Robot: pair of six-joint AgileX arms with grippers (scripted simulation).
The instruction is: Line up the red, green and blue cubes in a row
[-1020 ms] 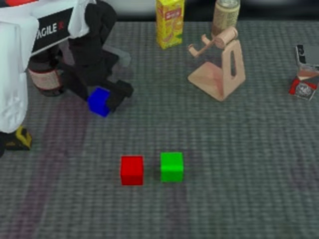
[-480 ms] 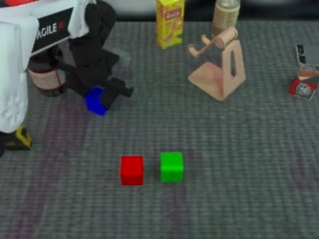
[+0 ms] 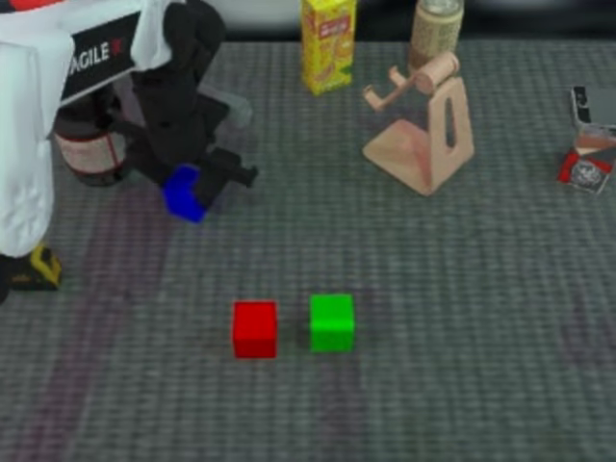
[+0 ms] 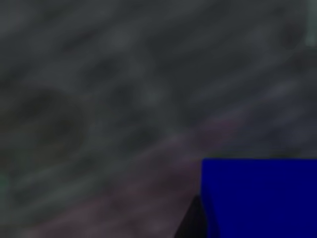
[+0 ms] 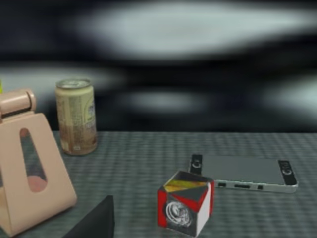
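left gripper [image 3: 197, 183] clenched on the blue cube [image 3: 185, 193], far left of the table. near centre, red cube [image 3: 255, 329] and green cube [image 3: 332, 322] already sit side by side, a small gap between. blue not yet in row. right arm out of top view.
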